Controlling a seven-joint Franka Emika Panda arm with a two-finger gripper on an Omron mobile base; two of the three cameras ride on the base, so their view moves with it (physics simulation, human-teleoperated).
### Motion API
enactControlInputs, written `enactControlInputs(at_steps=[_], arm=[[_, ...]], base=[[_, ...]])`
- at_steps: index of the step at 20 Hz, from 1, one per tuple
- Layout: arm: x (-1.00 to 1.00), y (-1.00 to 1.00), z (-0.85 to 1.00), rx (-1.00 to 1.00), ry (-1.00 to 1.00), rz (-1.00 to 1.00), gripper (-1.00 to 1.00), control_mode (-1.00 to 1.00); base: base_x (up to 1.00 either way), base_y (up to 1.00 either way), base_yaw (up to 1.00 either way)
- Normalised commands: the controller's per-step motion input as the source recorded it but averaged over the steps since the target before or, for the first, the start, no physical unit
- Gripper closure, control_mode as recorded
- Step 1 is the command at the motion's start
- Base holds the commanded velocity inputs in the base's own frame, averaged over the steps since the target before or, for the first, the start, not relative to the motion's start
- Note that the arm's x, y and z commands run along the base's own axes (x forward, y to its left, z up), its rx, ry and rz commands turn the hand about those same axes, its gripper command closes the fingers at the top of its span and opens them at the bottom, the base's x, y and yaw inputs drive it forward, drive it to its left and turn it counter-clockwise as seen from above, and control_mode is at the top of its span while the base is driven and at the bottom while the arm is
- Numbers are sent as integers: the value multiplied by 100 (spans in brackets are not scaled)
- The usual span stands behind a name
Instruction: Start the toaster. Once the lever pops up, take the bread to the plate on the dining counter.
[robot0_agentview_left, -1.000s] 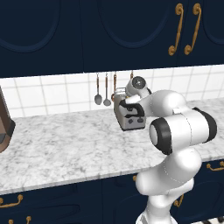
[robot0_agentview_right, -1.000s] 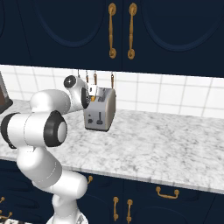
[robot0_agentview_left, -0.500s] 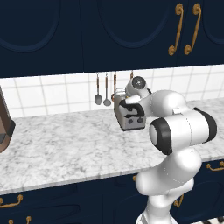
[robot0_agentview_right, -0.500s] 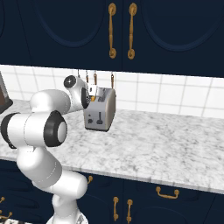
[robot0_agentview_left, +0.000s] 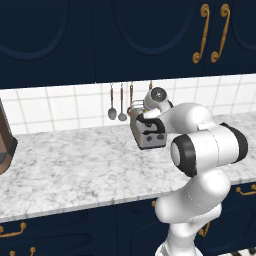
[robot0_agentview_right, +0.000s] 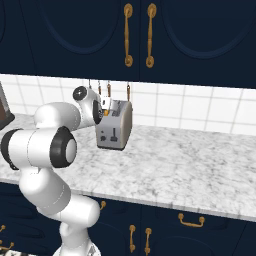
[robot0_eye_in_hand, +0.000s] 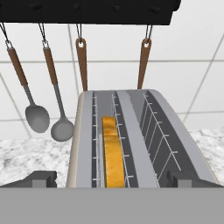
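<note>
The hand (robot0_eye_in_hand: 112, 186) is seen spread wide, nothing held between its fingers (robot0_eye_in_hand: 41, 178), whose two dark tips stand apart at either side of the toaster (robot0_eye_in_hand: 135, 140) just below them. In the hand view the top of the toaster is looked down upon, both slots laid open lengthwise. The bread (robot0_eye_in_hand: 113, 153) is found in the left slot as that view has it, standing on edge, its golden crust showing above the wire guides; the other slot is seen bare of bread.

From the left base view the hand (robot0_agentview_left: 145, 121) is placed right over the toaster (robot0_agentview_left: 150, 137), the white arm bent across from the front edge of the tabletop (robot0_agentview_left: 75, 165). From the right base view the toaster (robot0_agentview_right: 116, 125) is seen well back on the marble tabletop (robot0_agentview_right: 190, 165), close to the rear edge by the tiled wall, its silver front face turned toward the front edge. On that face the lever (robot0_agentview_right: 114, 135) is made out as a small dark slider; whether it is up or down cannot be told.

Farther back, two ladles (robot0_eye_in_hand: 48, 122) and two brown-handled utensils (robot0_eye_in_hand: 82, 63) are hung from a dark rail (robot0_eye_in_hand: 87, 11) on the wall behind the toaster.
</note>
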Motion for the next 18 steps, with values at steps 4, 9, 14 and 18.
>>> enactControlInputs(at_steps=[4, 9, 14, 18], arm=[[0, 0, 0, 0, 0, 0, -100, -100], [0, 0, 0, 0, 0, 0, -100, -100], [0, 0, 0, 0, 0, 0, -100, -100], [0, 0, 0, 0, 0, 0, -100, -100]], base=[[0, 0, 0], [0, 0, 0], [0, 0, 0], [0, 0, 0]])
